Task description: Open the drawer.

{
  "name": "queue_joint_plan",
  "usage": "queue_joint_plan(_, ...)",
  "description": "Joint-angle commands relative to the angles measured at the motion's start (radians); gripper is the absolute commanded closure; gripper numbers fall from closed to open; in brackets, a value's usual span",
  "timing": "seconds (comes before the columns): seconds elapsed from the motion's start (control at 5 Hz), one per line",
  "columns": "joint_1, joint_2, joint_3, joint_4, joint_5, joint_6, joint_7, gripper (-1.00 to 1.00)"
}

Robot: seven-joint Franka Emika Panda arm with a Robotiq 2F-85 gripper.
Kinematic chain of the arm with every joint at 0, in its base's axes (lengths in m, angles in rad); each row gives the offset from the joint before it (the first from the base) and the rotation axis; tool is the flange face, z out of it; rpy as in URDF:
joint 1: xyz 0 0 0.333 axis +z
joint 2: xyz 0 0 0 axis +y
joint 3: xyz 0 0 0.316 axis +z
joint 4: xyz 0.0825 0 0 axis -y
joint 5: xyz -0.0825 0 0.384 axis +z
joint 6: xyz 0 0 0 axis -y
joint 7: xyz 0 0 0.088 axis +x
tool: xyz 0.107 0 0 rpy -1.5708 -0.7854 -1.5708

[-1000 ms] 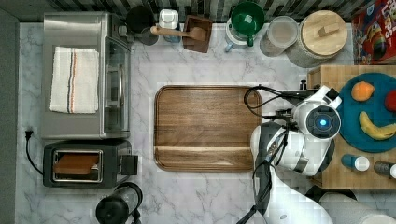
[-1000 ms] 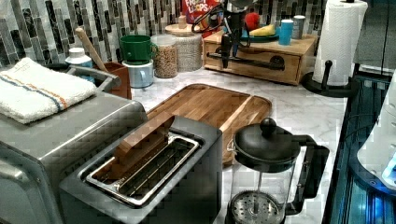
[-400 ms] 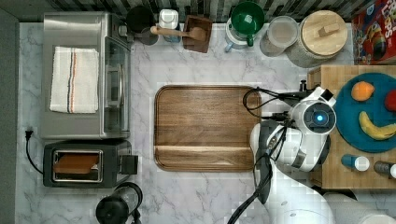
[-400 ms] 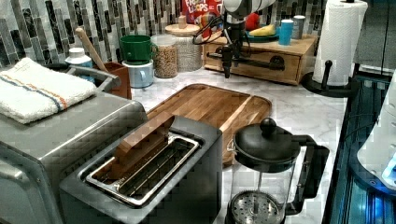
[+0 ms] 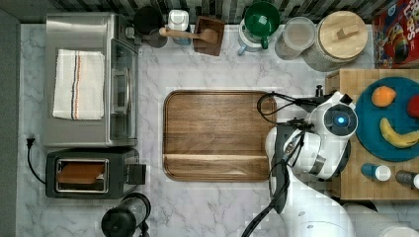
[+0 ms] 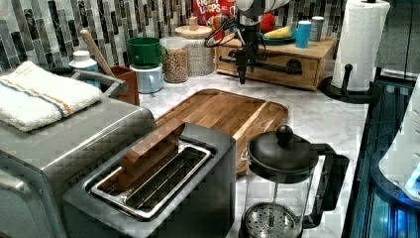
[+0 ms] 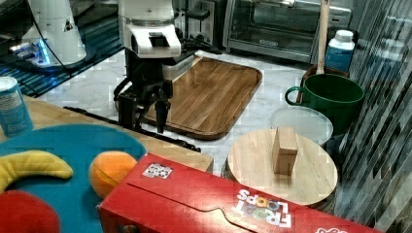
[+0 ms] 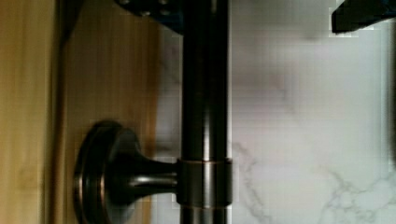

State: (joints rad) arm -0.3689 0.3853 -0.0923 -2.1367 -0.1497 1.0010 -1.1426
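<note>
The drawer (image 6: pixel 277 75) is the front of a light wood box, and its face looks flush with the box. Its long black bar handle (image 6: pixel 277 65) runs across the front. My gripper (image 6: pixel 242 69) points down in front of it and is open. In the right view the gripper (image 7: pixel 144 116) straddles the handle (image 7: pixel 180 141). In the wrist view the bar (image 8: pixel 204 93) stands on its round mount (image 8: pixel 116 179), off the wood front (image 8: pixel 28 116), between the spread fingers of the gripper (image 8: pixel 256 11). The bar sits nearer one finger (image 8: pixel 149 9).
A dark wooden tray (image 5: pixel 217 133) lies on the marble counter beside the box. A blue plate (image 5: pixel 368 123) of fruit and small bottles sit on the box top (image 5: pixel 353 182). A paper towel stand (image 6: pixel 359 44) is beside the box. Jars and a green mug (image 5: pixel 262 17) line the back wall.
My gripper has come down in front of the drawer, from above the handle to level with it, and its fingers now stand on either side of the bar.
</note>
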Motion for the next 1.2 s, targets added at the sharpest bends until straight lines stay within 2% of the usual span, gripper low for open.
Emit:
queue_joint_plan(0.2,0.142,-0.063,0.135,-0.055,0.036,-0.027,0.074,-1.0)
queue_joint_plan(0.6,0.19,-0.131,0.2,-0.097,0.06,-0.119,0.149,-1.0)
queue_joint_plan(1.0,0.202,-0.143,0.262,-0.104,0.155,-0.134,0.142,-1.0)
queue_joint_plan(1.2,0.208,-0.14,0.285,-0.11,0.171,-0.116,0.184,-1.0)
